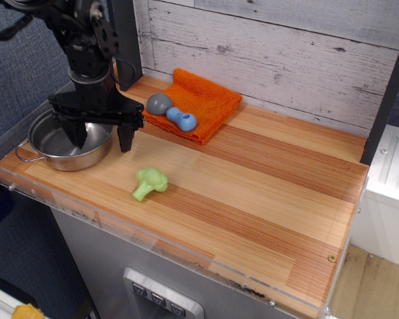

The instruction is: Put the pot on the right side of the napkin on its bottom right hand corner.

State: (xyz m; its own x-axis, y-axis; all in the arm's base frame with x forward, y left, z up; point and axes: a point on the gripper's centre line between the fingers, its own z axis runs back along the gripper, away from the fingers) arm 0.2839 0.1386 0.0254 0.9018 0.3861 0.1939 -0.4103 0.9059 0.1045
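The shiny steel pot sits at the left end of the wooden counter, with one wire loop handle showing at its front left. The orange napkin lies at the back, against the wall, to the right of the pot. My gripper is open and hangs low over the pot's right rim. One finger is inside the pot and the other finger is outside it, over the wood. The pot's right handle is hidden behind the gripper.
A grey and blue dumbbell-shaped toy lies on the napkin's left part. A green broccoli toy lies on the wood in front of the pot's right side. A clear plastic lip runs along the counter's front edge.
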